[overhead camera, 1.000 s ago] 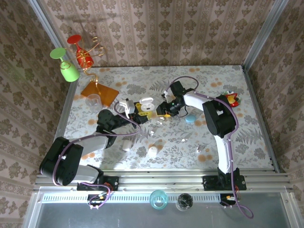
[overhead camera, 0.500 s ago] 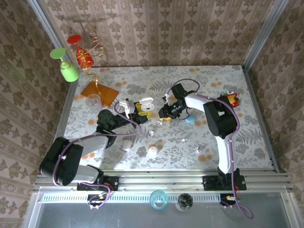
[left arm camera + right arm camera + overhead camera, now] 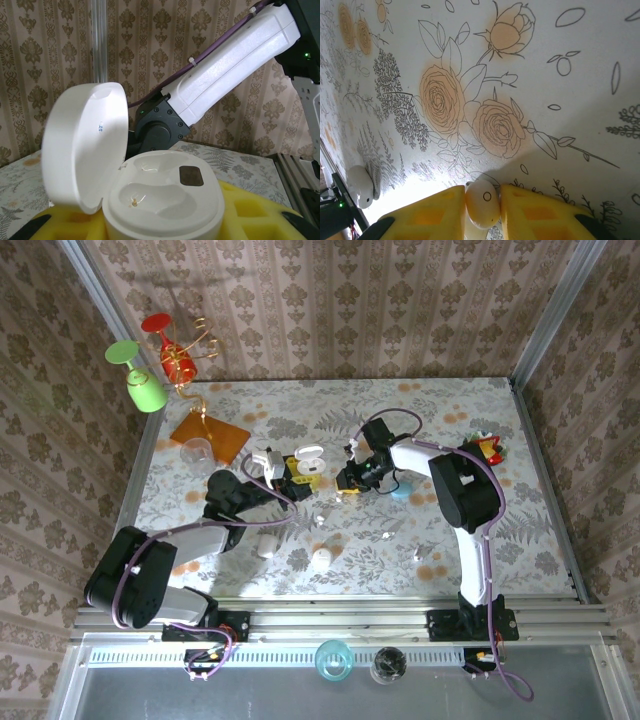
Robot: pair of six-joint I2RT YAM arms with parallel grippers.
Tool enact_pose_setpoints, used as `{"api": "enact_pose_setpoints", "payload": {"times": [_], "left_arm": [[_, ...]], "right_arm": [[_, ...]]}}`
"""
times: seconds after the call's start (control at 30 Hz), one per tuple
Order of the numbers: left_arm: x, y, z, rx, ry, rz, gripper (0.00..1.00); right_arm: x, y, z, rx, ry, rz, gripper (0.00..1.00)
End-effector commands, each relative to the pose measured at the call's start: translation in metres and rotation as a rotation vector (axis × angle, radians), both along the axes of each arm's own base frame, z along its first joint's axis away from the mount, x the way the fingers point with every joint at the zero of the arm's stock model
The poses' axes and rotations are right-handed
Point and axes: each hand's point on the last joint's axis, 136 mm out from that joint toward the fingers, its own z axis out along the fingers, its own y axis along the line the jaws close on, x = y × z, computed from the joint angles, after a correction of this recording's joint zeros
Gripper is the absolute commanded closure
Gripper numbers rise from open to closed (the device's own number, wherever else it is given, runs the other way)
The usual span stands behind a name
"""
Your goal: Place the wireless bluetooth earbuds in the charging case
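In the left wrist view a white charging case (image 3: 165,197) sits gripped between my left gripper's (image 3: 165,222) yellow fingers (image 3: 252,212). Its lid (image 3: 82,150) stands open to the left and both wells look empty. From above, that left gripper (image 3: 300,469) holds the case (image 3: 308,454) near the table's middle. Just right of it, my right gripper (image 3: 346,486) is low over the table. In the right wrist view its yellow pads (image 3: 535,210) press both sides of a small whitish earbud (image 3: 482,202). Other tiny whitish earbuds (image 3: 388,533) lie loose on the floral cloth.
A teal pebble case (image 3: 400,490) lies under the right forearm. Two white pebble cases (image 3: 265,545) (image 3: 321,560) sit near the front. An orange plate (image 3: 212,435) with a clear glass and a cup stand (image 3: 170,360) are back left. A red-yellow toy (image 3: 486,447) is at right.
The right gripper has sunk a little toward the table and closed its fingers on the earbud. The left arm and the case have not moved.
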Motion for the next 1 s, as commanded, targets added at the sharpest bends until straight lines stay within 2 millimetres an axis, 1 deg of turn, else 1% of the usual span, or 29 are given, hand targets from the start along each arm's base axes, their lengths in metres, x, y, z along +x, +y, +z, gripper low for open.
{"api": "enact_pose_setpoints", "payload": {"times": [0.0, 0.2, 0.3, 0.37, 0.47, 0.53, 0.63, 0.73, 0.83, 0.97], "left_arm": [[-0.001, -0.003, 0.013, -0.029, -0.03, -0.016, 0.68], [0.001, -0.003, 0.011, -0.027, -0.03, -0.007, 0.68], [0.002, -0.003, 0.01, -0.024, -0.032, 0.003, 0.68], [0.004, -0.002, 0.008, -0.022, -0.035, 0.014, 0.68], [0.007, 0.001, 0.006, -0.019, -0.032, 0.032, 0.68], [0.009, 0.003, 0.004, -0.016, -0.032, 0.04, 0.68], [0.012, 0.004, 0.003, -0.013, -0.031, 0.047, 0.68], [0.015, 0.005, -0.001, -0.004, -0.03, 0.053, 0.68], [0.019, 0.005, -0.01, 0.013, -0.019, 0.06, 0.68], [0.024, 0.004, -0.02, 0.028, -0.006, 0.063, 0.68]], "right_arm": [[-0.013, -0.006, -0.009, -0.068, 0.027, -0.021, 0.76], [-0.009, -0.008, 0.009, -0.105, -0.055, -0.057, 0.8], [-0.005, -0.017, 0.023, -0.154, -0.112, -0.104, 0.81], [-0.003, -0.028, 0.032, -0.219, -0.161, -0.152, 0.81], [0.0, -0.052, 0.042, -0.343, -0.218, -0.25, 0.79], [0.001, -0.069, 0.046, -0.42, -0.245, -0.328, 0.78], [-0.002, -0.088, 0.053, -0.526, -0.291, -0.396, 0.78], [-0.005, -0.096, 0.061, -0.619, -0.34, -0.407, 0.79], [-0.01, -0.107, 0.067, -0.72, -0.363, -0.423, 0.8], [-0.014, -0.111, 0.074, -0.773, -0.392, -0.432, 0.81]]}}
